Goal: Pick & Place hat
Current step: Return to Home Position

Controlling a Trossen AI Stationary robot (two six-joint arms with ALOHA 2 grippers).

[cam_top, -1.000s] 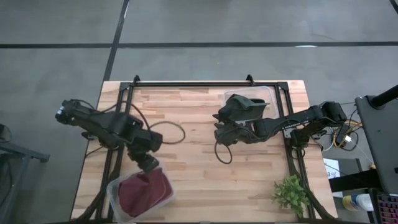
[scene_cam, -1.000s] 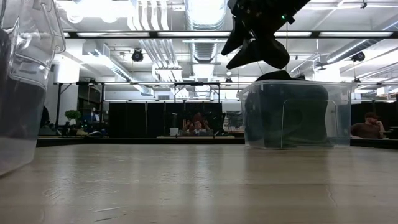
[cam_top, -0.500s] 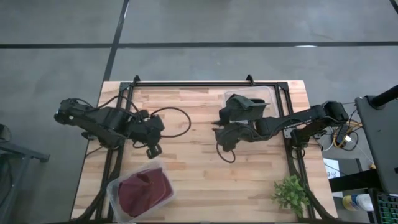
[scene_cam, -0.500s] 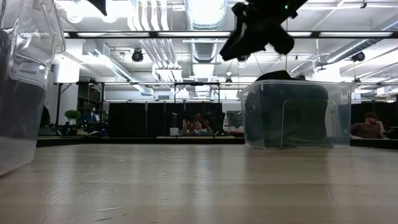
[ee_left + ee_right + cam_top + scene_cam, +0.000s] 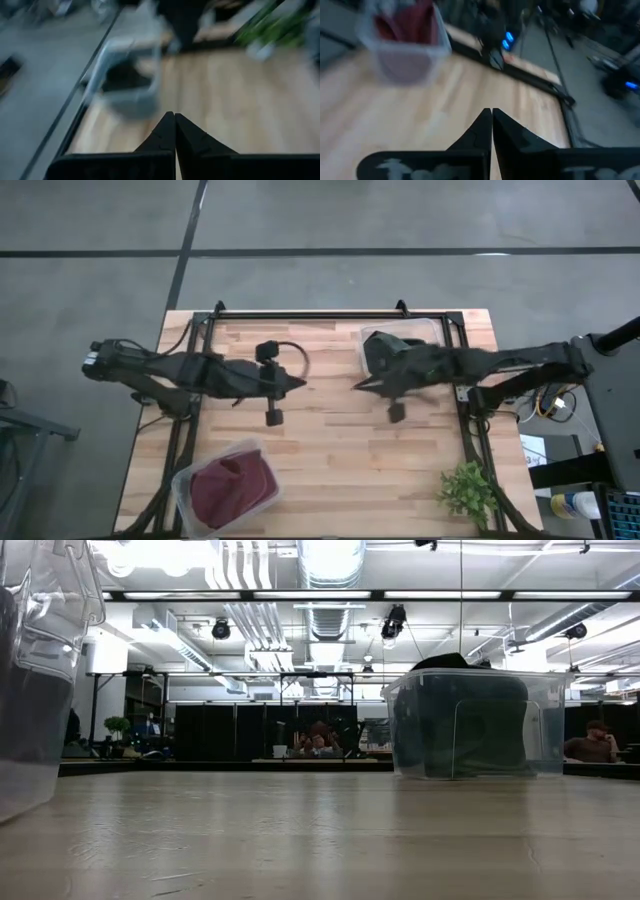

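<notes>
Jaws together on both — left arm (image 5: pixel 200 370), right arm (image 5: pixel 470 363), tips near each other over worktop (image 5: pixel 330 460) centre; we see dark red cap (image 5: pixel 232 485) in near-left bin (image 5: pixel 181 480).

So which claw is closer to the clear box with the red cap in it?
Left. The left gripper hangs over mid-table, diagonally off the bin holding the dark red cap; the right gripper is farther along, toward the other bin.

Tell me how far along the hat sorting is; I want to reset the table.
Done: a dark red cap lies in the bottom-left bin, a dark gray cap in the top-right bin; no cap loose on the table. In hand: nothing; left gripper and right gripper are shut, empty, above mid-table. Left: seemingly only parking the arms.
</notes>
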